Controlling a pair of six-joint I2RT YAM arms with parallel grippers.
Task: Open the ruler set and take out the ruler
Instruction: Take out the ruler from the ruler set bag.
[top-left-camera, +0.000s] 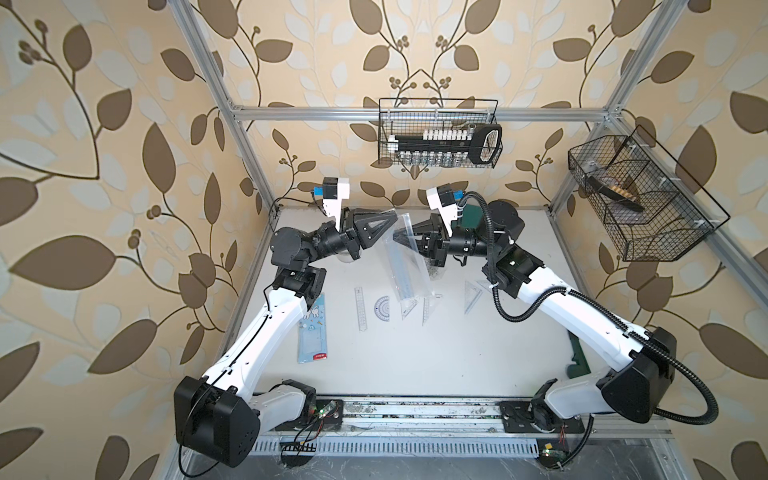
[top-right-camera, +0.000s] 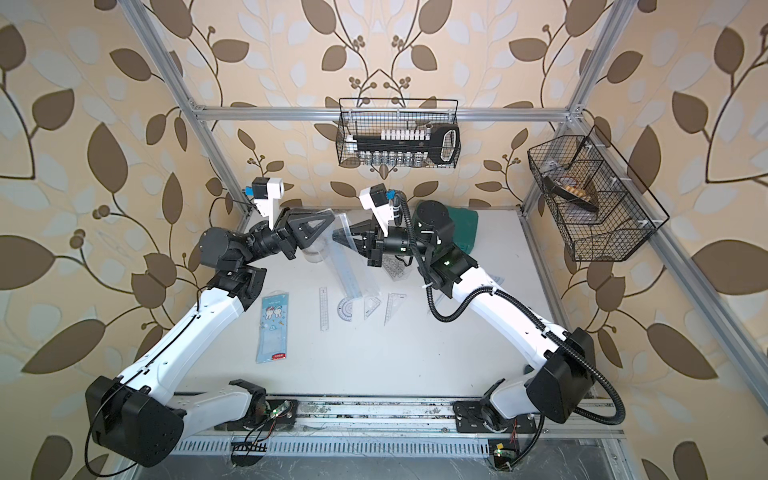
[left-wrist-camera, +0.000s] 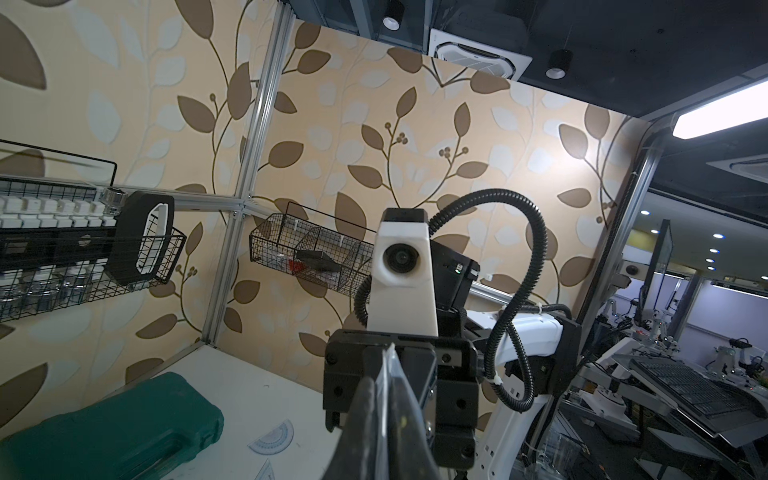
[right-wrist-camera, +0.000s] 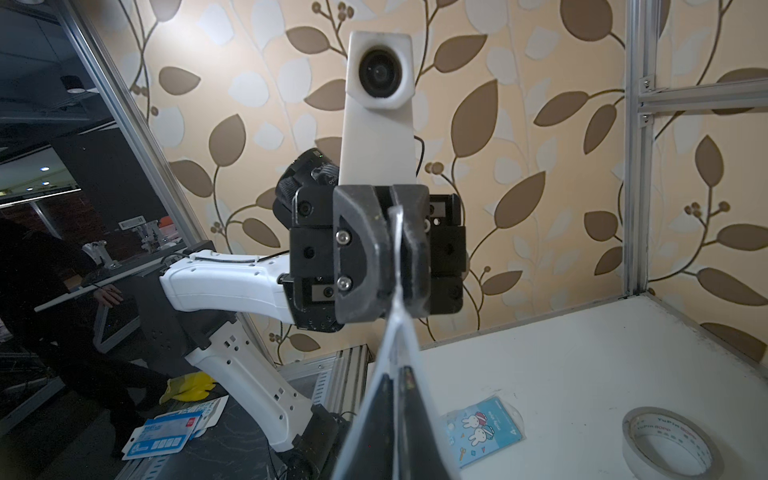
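Left gripper (top-left-camera: 392, 222) and right gripper (top-left-camera: 398, 237) each pinch the clear sleeve (top-left-camera: 417, 261) above the protractor (top-left-camera: 382, 309), blue ruler (top-left-camera: 403, 275) seemingly inside.

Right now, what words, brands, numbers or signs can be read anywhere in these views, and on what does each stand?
"YuPin": around the inner core of the tape roll; the words after it are blurred.
Blue rabbit pack: print blurred.
Its red label: too small.
Scales on the loose ruler, the protractor and the sleeved ruler inside the clear sleeve: too small.
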